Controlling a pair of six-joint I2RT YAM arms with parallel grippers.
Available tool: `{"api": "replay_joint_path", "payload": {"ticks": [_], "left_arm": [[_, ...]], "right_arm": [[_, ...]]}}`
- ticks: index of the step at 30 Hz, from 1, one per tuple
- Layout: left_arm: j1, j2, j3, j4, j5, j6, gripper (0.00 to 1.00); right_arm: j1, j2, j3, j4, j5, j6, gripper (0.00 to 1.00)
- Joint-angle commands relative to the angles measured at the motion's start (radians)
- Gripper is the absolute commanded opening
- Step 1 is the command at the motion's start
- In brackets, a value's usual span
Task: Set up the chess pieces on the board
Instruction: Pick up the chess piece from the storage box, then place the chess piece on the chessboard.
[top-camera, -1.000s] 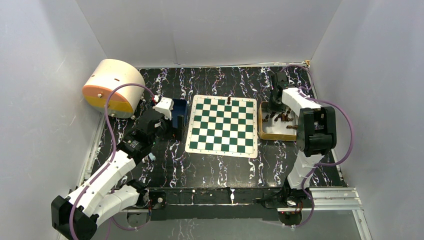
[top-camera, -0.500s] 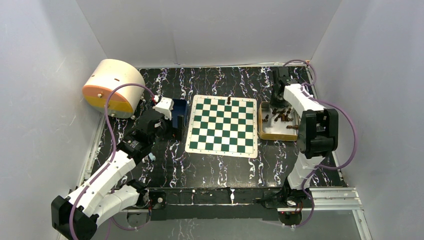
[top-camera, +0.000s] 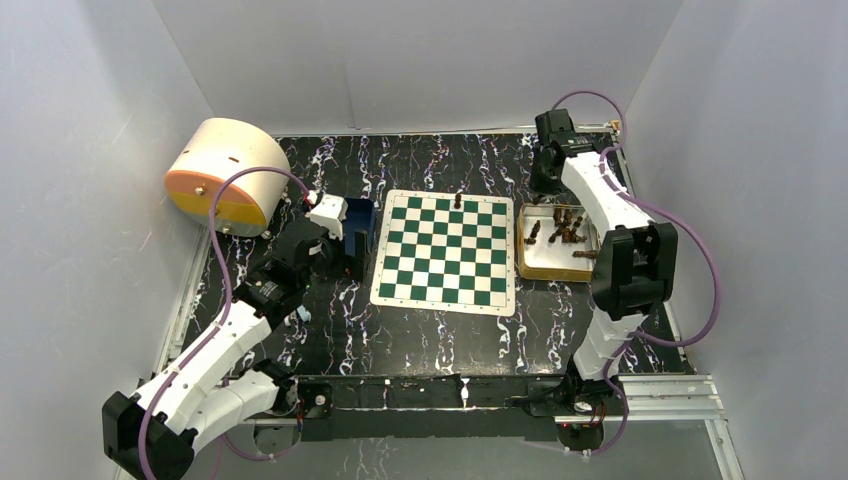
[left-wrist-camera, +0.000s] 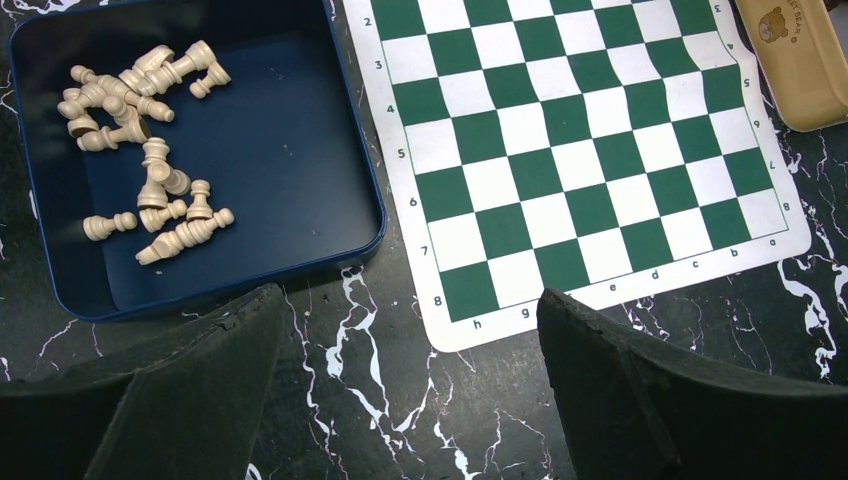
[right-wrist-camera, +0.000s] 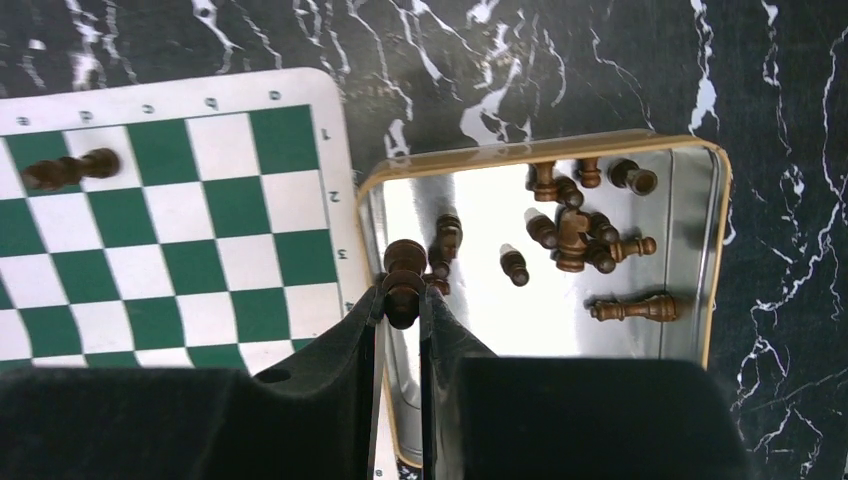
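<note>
The green and white board (top-camera: 445, 250) lies mid-table, and one dark chess piece (top-camera: 458, 200) stands on its far row; the right wrist view shows that same piece (right-wrist-camera: 70, 168). Several dark chess pieces (right-wrist-camera: 575, 235) lie loose in the gold tray (right-wrist-camera: 716, 250) to the right of the board. My right gripper (right-wrist-camera: 402, 295) is shut on one dark piece (right-wrist-camera: 403, 270) and holds it in the air over the tray's left rim. My left gripper (left-wrist-camera: 410, 302) hangs open over bare table by the board's near-left corner, holding nothing.
A blue tray (left-wrist-camera: 250, 120) with several cream chess pieces (left-wrist-camera: 150, 190) sits left of the board. A round cream and orange drum (top-camera: 222, 175) stands at the back left. White walls close in the table on three sides.
My right gripper closed on a dark piece in the gold tray and rose with it, toward the back of the table. The left arm has not moved.
</note>
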Motion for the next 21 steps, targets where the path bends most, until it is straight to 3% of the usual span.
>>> {"api": "replay_joint_path", "payload": {"ticks": [1,10,21], "left_arm": [[0.006,-0.023,-0.001,0.009,-0.003,0.003,0.94],[0.006,-0.013,0.001,0.009,-0.003,0.003,0.94],[0.006,-0.016,0.001,0.009,-0.009,0.006,0.94]], "right_arm": [[0.025,0.012,0.081,-0.031,-0.005,0.000,0.20],[0.127,0.102,0.195,-0.012,-0.057,-0.031,0.21],[0.217,0.336,0.391,-0.032,-0.050,-0.037,0.22]]}}
